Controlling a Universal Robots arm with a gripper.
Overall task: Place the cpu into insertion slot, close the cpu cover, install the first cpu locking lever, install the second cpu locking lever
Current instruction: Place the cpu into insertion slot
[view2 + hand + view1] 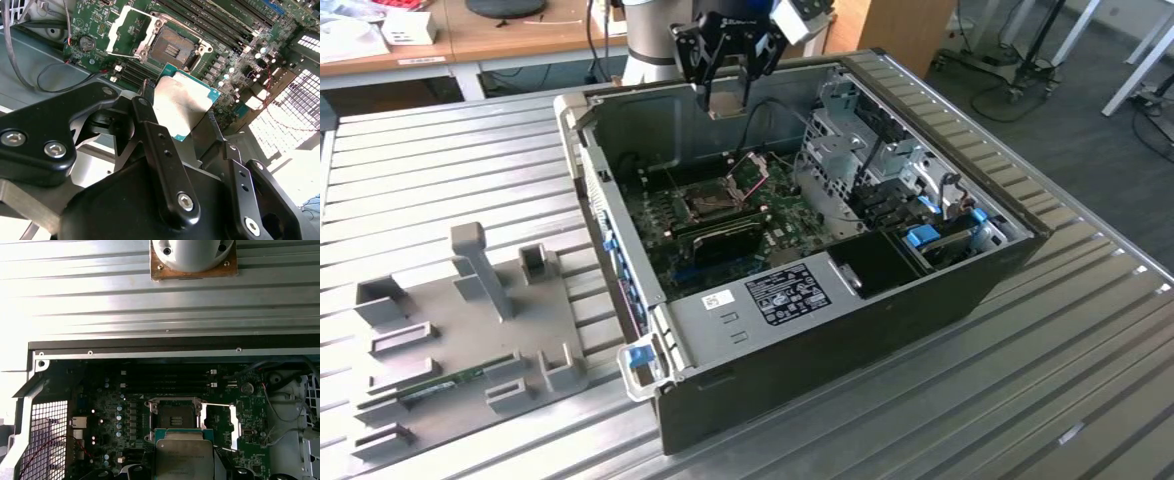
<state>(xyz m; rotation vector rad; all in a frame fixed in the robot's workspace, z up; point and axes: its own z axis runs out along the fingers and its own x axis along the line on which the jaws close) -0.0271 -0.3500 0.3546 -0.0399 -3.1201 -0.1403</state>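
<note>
The gripper is clamped on the cpu, one black finger on each of two opposite edges. In the second wrist view the cpu sits flat between those fingers, dull metal top facing the camera and a green rim showing round it.

In the exterior view the gripper hangs over the far wall of the open case, at 12 o'clock from the socket and well above it. The socket has a bare dark centre, and the cpu is clear of it in both wrist views. The cover is swung open on its hinge beside the socket. In the exterior view it seems to be the small raised frame at 2 o'clock from the socket, though that is hard to make out. Long black memory slots run along the green board near the socket.

The case lies on its side on a ribbed metal table. A grey tray of upright fixtures sits at 8 o'clock from the case.
</note>
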